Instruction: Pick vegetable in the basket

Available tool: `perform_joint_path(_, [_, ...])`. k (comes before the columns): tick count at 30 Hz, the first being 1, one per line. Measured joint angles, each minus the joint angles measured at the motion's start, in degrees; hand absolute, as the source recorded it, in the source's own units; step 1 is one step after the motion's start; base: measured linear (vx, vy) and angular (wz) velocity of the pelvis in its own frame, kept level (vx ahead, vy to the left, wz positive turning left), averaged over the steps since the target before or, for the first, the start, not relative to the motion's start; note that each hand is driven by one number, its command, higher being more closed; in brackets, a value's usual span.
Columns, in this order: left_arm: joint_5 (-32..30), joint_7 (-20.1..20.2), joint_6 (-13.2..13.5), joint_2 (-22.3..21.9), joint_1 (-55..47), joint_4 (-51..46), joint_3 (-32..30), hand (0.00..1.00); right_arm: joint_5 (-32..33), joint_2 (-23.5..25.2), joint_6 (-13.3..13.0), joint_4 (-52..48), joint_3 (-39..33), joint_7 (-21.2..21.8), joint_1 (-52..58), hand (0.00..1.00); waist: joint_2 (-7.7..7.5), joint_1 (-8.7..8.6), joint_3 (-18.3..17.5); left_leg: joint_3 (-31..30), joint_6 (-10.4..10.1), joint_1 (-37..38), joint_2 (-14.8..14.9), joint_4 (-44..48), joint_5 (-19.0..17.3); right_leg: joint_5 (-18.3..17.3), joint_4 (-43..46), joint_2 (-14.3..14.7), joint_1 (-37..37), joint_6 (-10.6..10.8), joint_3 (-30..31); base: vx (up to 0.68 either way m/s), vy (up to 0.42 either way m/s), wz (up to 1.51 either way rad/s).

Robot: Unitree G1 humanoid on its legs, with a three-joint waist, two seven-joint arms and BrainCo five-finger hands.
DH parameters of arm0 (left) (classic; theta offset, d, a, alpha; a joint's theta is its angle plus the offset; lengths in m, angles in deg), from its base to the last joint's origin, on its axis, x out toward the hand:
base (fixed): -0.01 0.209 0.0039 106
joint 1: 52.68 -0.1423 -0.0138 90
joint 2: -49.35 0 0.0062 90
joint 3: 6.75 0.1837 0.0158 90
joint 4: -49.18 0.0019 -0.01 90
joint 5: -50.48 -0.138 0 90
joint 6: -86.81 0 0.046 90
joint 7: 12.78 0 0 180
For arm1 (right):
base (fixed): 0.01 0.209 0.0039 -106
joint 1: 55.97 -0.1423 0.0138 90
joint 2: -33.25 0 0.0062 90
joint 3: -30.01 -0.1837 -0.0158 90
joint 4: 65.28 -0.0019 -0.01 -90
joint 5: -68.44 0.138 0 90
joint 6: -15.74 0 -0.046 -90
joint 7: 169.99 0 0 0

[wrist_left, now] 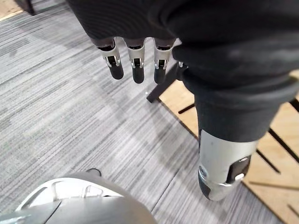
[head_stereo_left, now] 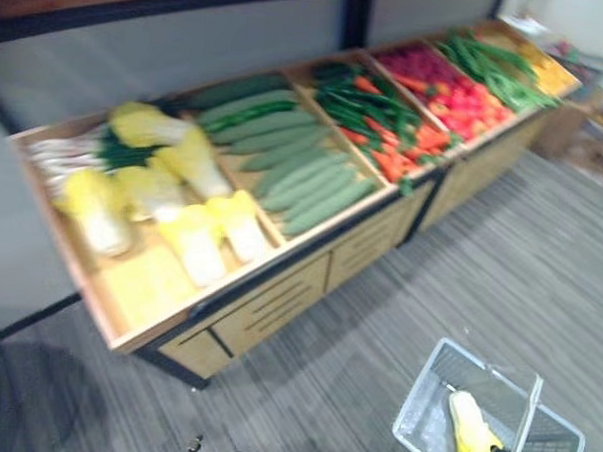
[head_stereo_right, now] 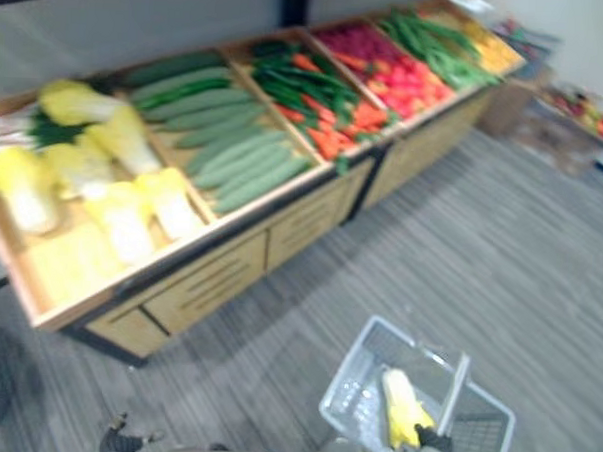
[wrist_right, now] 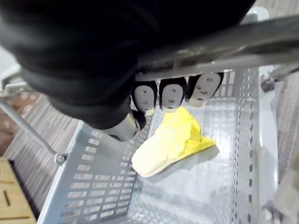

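Observation:
A pale grey perforated basket (head_stereo_left: 424, 397) hangs low over the floor at the lower right, with one yellow napa cabbage (wrist_right: 168, 144) lying on its bottom, also seen as the cabbage (head_stereo_left: 470, 429). My right hand (wrist_right: 170, 93) has its fingers curled round the basket's metal handle (wrist_right: 233, 44) from above. More yellow napa cabbages (head_stereo_left: 172, 200) lie in the leftmost bin of the wooden produce stand (head_stereo_left: 278, 300). My left hand (wrist_left: 135, 63) hangs beside the stand's base with straight fingers and holds nothing.
The stand's other bins hold cucumbers (head_stereo_left: 294, 166), carrots with green peppers (head_stereo_left: 386, 120), red vegetables (head_stereo_left: 448, 87) and green beans (head_stereo_left: 499, 64). Grey striped carpet (head_stereo_left: 500, 275) spreads between the stand and the basket. More crates (head_stereo_right: 572, 108) stand at the far right.

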Motion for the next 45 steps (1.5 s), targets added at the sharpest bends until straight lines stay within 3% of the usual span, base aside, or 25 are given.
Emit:
perform_joint_path(1, [-0.06, -0.08, 0.00, -0.14, 0.16, 0.11, -0.15, 0.00, 0.00, 0.15, 0.18, 0.32, 0.77, -0.06, -0.47, 1.00, -0.59, -0.01, -0.29, 3.14, -0.60, -0.02, 1.12, 0.93, 0.44, -1.82, -4.23, 1.41, 0.01, 1.71, -0.74, -0.04, -0.355, -1.42])
perform_joint_path(3, [-0.15, -0.16, 0.00, -0.48, 0.67, 0.27, -0.17, 0.00, 0.01, 0.05, 0.34, 0.47, 1.94, -0.18, -0.50, 1.00, -0.38, -0.11, -0.33, 6.91, -1.25, 0.02, 2.21, 1.84, 1.35, -3.97, -10.95, 4.11, 0.01, 1.27, -0.84, -0.02, -0.383, -1.40])
perform_joint_path(4, [-0.32, -0.20, -0.06, -1.83, 1.93, 0.51, -0.23, 0.00, 0.03, -0.25, 0.54, 0.65, 2.25, -0.29, -0.36, 1.00, 0.49, -0.20, -0.20, 8.59, -2.05, 0.01, 3.82, 3.15, 1.85, -3.94, -16.78, 7.46, 0.75, 1.15, 1.31, 0.01, -0.266, -1.20])
perform_joint_path(8, [-2.32, -0.37, 0.03, -2.89, 3.58, 1.85, -0.31, 0.00, 0.18, -0.68, 0.70, 0.85, 2.98, -0.86, 2.44, 1.00, 2.03, -0.73, -0.45, 7.92, -2.02, 2.72, 10.36, 10.50, 3.52, -2.50, -21.51, 12.93, 3.29, -0.85, 5.95, -0.02, -0.240, -0.94])
perform_joint_path(10, [-2.32, -0.38, 0.07, -2.94, 3.63, 1.76, -0.42, 0.00, 0.17, -0.98, 0.70, 1.03, 3.31, -1.01, 3.30, 1.00, 2.10, -0.58, -0.35, 1.56, -0.93, 2.90, 13.86, 17.58, 5.76, -2.38, -22.61, 14.36, 5.17, -1.61, 9.80, -0.03, -0.130, -0.99])
perform_joint_path(11, [-2.29, -0.77, 0.07, -2.88, 3.72, 1.28, -0.57, 0.00, 0.13, -1.59, 0.62, 0.98, 5.00, -1.10, 2.93, 1.00, 1.70, -0.54, -0.05, -14.32, -3.48, -1.48, 9.86, 18.53, 2.64, -2.28, -23.33, 13.83, 5.74, -2.34, 14.59, -0.02, -0.041, -1.11])
perform_joint_path(12, [-2.27, -1.15, 0.08, -2.94, 3.69, 1.13, -0.24, 0.00, 0.10, -2.12, 0.61, 1.00, 5.25, -1.05, 2.85, 1.00, 1.61, -0.39, 0.04, -21.51, -4.58, -2.71, 6.68, 17.09, 1.49, -1.92, -23.48, 13.36, 5.68, -2.52, 16.31, -0.02, -0.015, -1.51])
perform_joint_path(13, [-2.28, -1.81, 0.05, -2.95, 3.39, 1.23, 0.15, 0.00, 0.10, -2.74, 0.49, 1.11, 5.30, -0.81, 2.56, 1.00, 1.49, -0.12, 0.11, -31.81, -5.39, -3.96, 1.46, 14.09, -0.02, -1.38, -23.83, 13.07, 5.58, -2.52, 19.82, 0.00, 0.080, -1.41])
perform_joint_path(15, [-2.31, -2.26, 0.05, -2.75, 2.90, 1.25, 1.00, 0.00, 0.10, -2.56, 0.17, 1.13, 5.93, -0.35, 2.51, 1.00, 1.38, 0.18, 0.21, -41.57, -5.84, -4.16, -4.07, 8.17, -0.83, -1.17, -23.98, 13.16, 5.80, -2.39, 24.54, 0.02, 0.129, -1.35])
perform_joint_path(17, [-2.40, -2.28, 0.14, -2.53, 3.14, 1.20, 1.49, 0.00, 0.12, -2.56, 0.13, 1.05, 5.76, -0.23, 3.10, 1.00, 1.62, -0.03, 0.43, -47.64, -5.54, -5.28, -6.41, 2.84, -0.20, -1.07, -24.86, 13.61, 5.82, -1.98, 26.83, 0.00, 0.180, -0.78])
perform_joint_path(19, [-2.42, -2.27, 0.14, -2.86, 3.66, 1.21, 1.50, 0.00, 0.13, -2.61, -0.08, 0.38, 4.65, -0.22, 3.58, 1.00, 2.53, 0.01, 1.35, -53.24, -5.73, -6.35, -7.09, -3.31, 4.40, -0.98, -25.55, 14.63, 5.54, -0.98, 28.61, 0.04, 0.217, -0.54])
perform_joint_path(20, [-2.44, -2.26, 0.10, -2.65, 3.92, 1.15, 1.36, 0.00, 0.20, -1.70, -0.09, -0.08, 3.87, -0.24, 3.98, 1.00, 2.39, 0.10, 1.30, -52.66, -5.49, -5.91, -8.06, -3.92, 4.53, -0.78, -25.66, 13.78, 5.32, -0.19, 29.33, 0.10, 0.223, -0.22])
perform_joint_path(22, [-2.45, -2.32, 0.10, -2.33, 4.70, 0.34, 0.90, 0.00, 0.31, 0.01, -0.11, -1.84, 3.60, -0.46, 5.24, 1.00, 0.59, 0.19, 1.84, -51.08, -4.86, -6.21, -9.45, -4.93, 4.74, -0.11, -25.67, 12.06, 4.76, 0.88, 29.57, 0.12, 0.228, -0.17])
perform_joint_path(24, [-2.55, -2.43, 0.08, -2.39, 4.46, -0.98, 0.14, 0.00, 0.55, 1.22, -0.20, -3.89, 3.33, -0.76, 5.57, 1.00, -0.33, 1.54, 2.03, -47.86, -3.74, -5.60, -10.31, -5.21, 4.33, 0.19, -25.78, 10.92, 3.67, 1.33, 31.42, 0.11, 0.178, -0.50])
perform_joint_path(26, [-2.56, -2.43, 0.08, -2.61, 4.32, -1.10, 0.22, 0.00, 0.52, 1.81, -0.23, -5.28, 3.76, -0.73, 5.22, 1.00, -0.38, 2.81, 1.95, -44.94, -3.27, -4.30, -10.42, -5.25, 3.40, 0.68, -26.02, 10.53, 3.61, 2.12, 32.76, 0.10, 0.124, -0.63])
perform_joint_path(30, [-2.57, -2.40, 0.11, -2.83, 4.35, -1.25, 0.37, 0.00, 0.49, 2.84, -0.43, -6.19, 3.86, -0.16, 4.52, 1.00, 0.07, 2.97, 1.31, -43.45, -2.60, -3.89, -11.17, -4.15, 0.16, -0.89, -24.11, 9.60, 2.49, 4.80, 33.89, 0.12, 0.080, -0.38])
perform_joint_path(31, [-2.57, -2.38, 0.06, -2.90, 4.31, -1.14, 0.89, 0.00, 0.55, 3.54, -0.43, -7.16, 3.40, -0.19, 4.65, 1.00, 0.37, 3.13, 1.30, -42.90, -2.50, -3.41, -10.86, -3.16, -2.03, -2.78, -16.13, 9.72, -0.86, 5.26, 34.03, 0.13, 0.052, -0.31])
perform_joint_path(33, [-2.62, -2.35, 0.04, -2.82, 4.15, -1.10, 2.10, 0.00, 0.74, 3.91, -0.65, -9.11, 2.86, -0.41, 4.57, 1.00, 0.71, 3.51, 1.43, -41.68, -2.19, -1.85, -10.43, -2.39, -2.97, -2.93, -0.55, 9.48, -7.75, 4.89, 33.35, 0.13, 0.054, -0.28])
perform_joint_path(34, [-2.70, -2.26, 0.05, -2.20, 4.01, -1.10, 2.88, 0.00, 0.78, 3.95, -0.90, -10.41, 2.71, -0.43, 4.70, 1.00, -0.14, 3.16, 1.92, -41.60, -1.86, -0.27, -10.74, -0.80, -4.49, -0.72, 10.82, 8.13, -11.85, 3.99, 32.70, 0.20, 0.059, 0.03])
perform_joint_path(35, [-2.71, -2.22, 0.00, -1.61, 3.81, -1.09, 3.25, 0.00, 1.15, 4.04, -0.98, -10.41, 2.67, -0.47, 4.81, 1.00, -0.38, 2.53, 2.37, -41.90, -1.39, 1.92, -10.33, 0.74, -6.21, 4.46, 20.05, 6.77, -15.06, 4.39, 31.88, 0.23, 0.045, 0.12])
perform_joint_path(37, [-2.70, -2.24, -0.01, -1.71, 3.83, -1.12, 3.15, 0.00, 1.40, 4.16, -1.41, -10.44, 2.63, -0.70, 5.25, 1.00, -0.22, 2.52, 2.56, -41.91, -1.68, 4.63, -9.28, 1.05, -7.61, 3.61, 26.11, 6.46, -17.34, 3.47, 30.48, 0.31, -0.001, 0.07])
perform_joint_path(38, [-2.76, -2.22, -0.01, -1.63, 4.01, -1.13, 2.93, 0.00, 1.39, 4.17, -1.95, -10.72, 2.46, -0.90, 5.03, 1.00, -0.41, 2.60, 2.62, -42.00, -2.23, 6.08, -8.53, 0.43, -8.17, 2.28, 26.03, 5.74, -20.14, 1.34, 27.06, 0.35, -0.039, 0.03])
perform_joint_path(39, [-2.79, -2.22, -0.01, -1.84, 4.25, -1.11, 2.38, 0.00, 1.36, 4.10, -2.22, -11.18, 2.36, -0.91, 4.80, 1.00, -0.31, 2.54, 2.63, -42.04, -2.68, 6.38, -7.96, 0.13, -8.43, 2.13, 23.59, 5.53, -21.77, 1.09, 24.85, 0.30, -0.058, 0.07])
perform_joint_path(43, [-2.82, -2.24, -0.09, -3.24, 5.53, -1.12, 0.71, 0.00, 1.33, 4.22, -2.21, -12.20, 1.83, -0.88, 4.70, 1.00, 0.75, 2.36, 3.27, -43.55, -3.56, 9.80, -5.77, -1.51, -8.66, 2.82, 1.73, 5.98, -21.94, 1.37, 20.14, 0.37, -0.171, 0.29])
perform_joint_path(45, [-2.99, -2.32, 0.06, -4.76, 6.40, -2.52, -0.77, 0.00, 2.19, 4.51, -1.67, -12.22, 0.73, -0.94, 4.81, 1.00, 0.87, 2.33, 3.25, -45.06, -5.85, 12.74, -4.53, -2.87, -9.94, 3.60, -10.98, 5.68, -20.78, 2.51, 21.99, 0.48, -0.345, 0.55])
